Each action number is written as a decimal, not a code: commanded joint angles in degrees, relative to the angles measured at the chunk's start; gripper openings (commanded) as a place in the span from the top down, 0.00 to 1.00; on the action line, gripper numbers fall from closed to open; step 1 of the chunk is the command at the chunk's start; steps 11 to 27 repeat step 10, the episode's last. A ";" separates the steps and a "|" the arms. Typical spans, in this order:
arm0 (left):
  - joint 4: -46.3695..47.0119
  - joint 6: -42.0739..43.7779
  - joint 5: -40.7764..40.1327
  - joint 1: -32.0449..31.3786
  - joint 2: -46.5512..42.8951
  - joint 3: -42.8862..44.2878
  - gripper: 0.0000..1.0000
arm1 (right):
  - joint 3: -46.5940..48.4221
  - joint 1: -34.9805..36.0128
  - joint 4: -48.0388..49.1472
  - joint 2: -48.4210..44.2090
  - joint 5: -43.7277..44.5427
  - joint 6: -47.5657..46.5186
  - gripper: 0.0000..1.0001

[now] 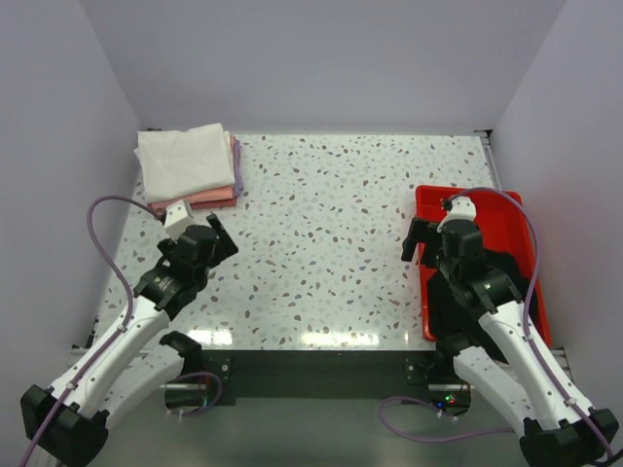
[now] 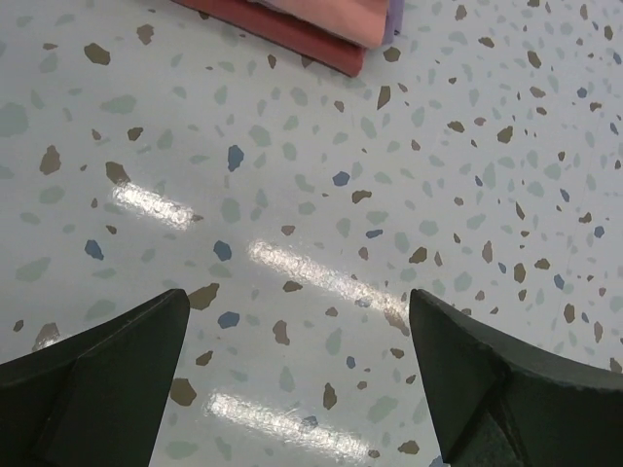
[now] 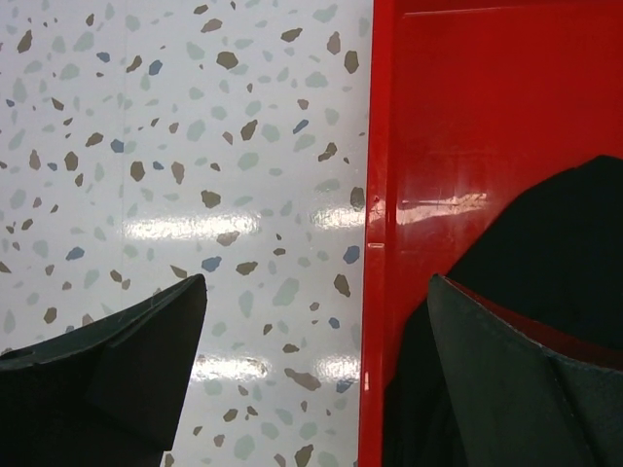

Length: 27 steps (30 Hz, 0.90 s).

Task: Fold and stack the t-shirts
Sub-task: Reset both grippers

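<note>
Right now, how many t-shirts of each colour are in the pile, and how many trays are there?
white t-shirt: 1
pink t-shirt: 1
red t-shirt: 1
lavender t-shirt: 1
red tray: 1
Total: 5

Tees stacked one on another at the table's far-left corner, lower ones sticking out at the stack's right and near sides. Tray lies flat on the table's right side, running from somewhat short of the far edge to the near edge. Left gripper hangs over the table just nearward of the stack, apart from it. Right gripper straddles the tray's left rim, half over the table, half over the tray.
</note>
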 commanded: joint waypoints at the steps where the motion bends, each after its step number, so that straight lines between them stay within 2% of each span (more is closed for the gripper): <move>1: -0.75 -4.31 -6.87 -0.48 -2.77 -1.19 0.00 | -0.95 -0.24 4.02 -0.97 1.45 1.74 0.01; 6: 0.22 -4.67 -7.67 -0.48 -5.41 -2.51 0.00 | -0.51 -0.24 3.31 -1.15 2.68 2.01 0.01; 27: 0.22 -4.67 -8.02 -0.48 -5.59 -2.25 0.00 | -0.78 -0.15 4.45 -2.90 4.25 2.27 0.01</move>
